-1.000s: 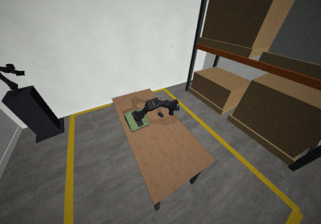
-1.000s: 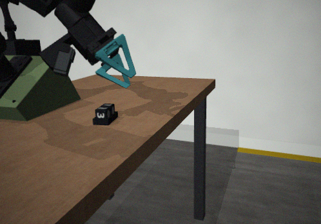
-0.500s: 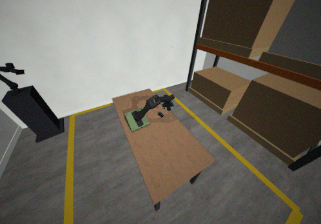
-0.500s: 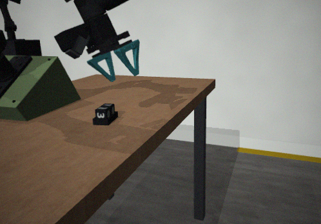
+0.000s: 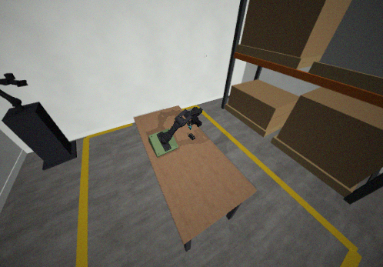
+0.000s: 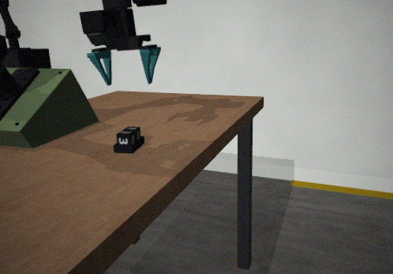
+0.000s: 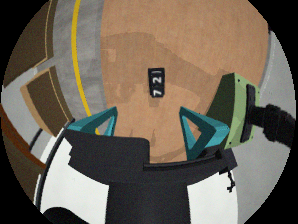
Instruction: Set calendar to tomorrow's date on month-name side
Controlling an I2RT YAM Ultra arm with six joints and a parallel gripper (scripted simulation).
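The small black calendar (image 5: pixel 191 136) (image 7: pixel 156 83) stands on the table. In the exterior view its two dark cubes (image 6: pixel 129 135) sit side by side in the black tray (image 6: pixel 123 148), which looks flat on the table. The near cube's end face shows a white 3 turned on its side. In the wrist view white marks like a 7 and a 2 show, turned sideways, with a stroke at the far end. The month side and its date cannot be read. My gripper (image 6: pixel 129 84) (image 7: pixel 148 109) is open and empty, pointing down, well above the calendar and clear of it.
The green base block (image 6: pixel 59 109) (image 7: pixel 242 107) of the arm stands on the table (image 5: pixel 204 179) beside the calendar. Open tabletop lies on the calendar's other side. Shelves with large boxes (image 5: pixel 265 102) stand beyond the table, off it.
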